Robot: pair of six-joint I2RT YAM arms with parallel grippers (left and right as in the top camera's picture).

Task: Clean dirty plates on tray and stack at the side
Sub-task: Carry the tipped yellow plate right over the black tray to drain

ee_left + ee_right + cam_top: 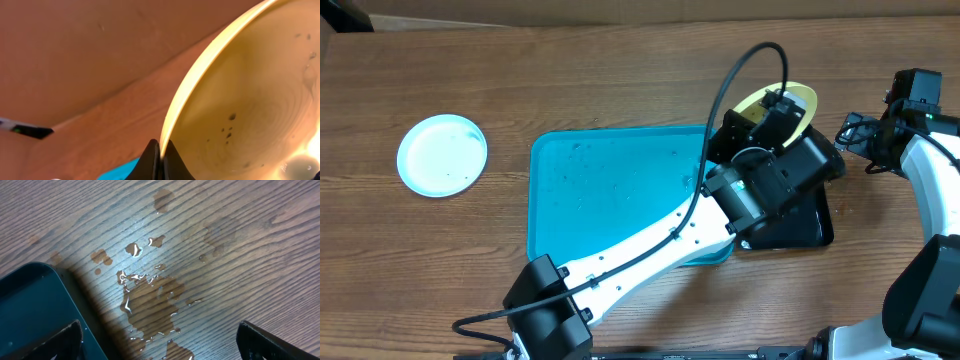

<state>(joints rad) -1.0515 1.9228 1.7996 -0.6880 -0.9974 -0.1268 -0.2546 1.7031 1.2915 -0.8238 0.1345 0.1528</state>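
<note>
Wooden counter point(620, 80), wet at right: turquoise tray point(610, 190) centre; light blue plate point(442, 155) at left; left claw point(160, 150) pinching yellow-green plate point(240, 100) rim; right claw point(165, 340) spread wide.

light blue plate point(442, 155): left on table point(620, 60), well apart from tray
tray point(610, 190): centre, crossed by left arm point(650, 250)
yellow-green plate point(802, 100): far right, partly hidden by left gripper point(772, 108)
black tray point(815, 228): just right of tray

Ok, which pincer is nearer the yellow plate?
Left. The left pincer is shut on the rim of the yellow plate; the right pincer hangs open over the wet table by the black tray.
</note>
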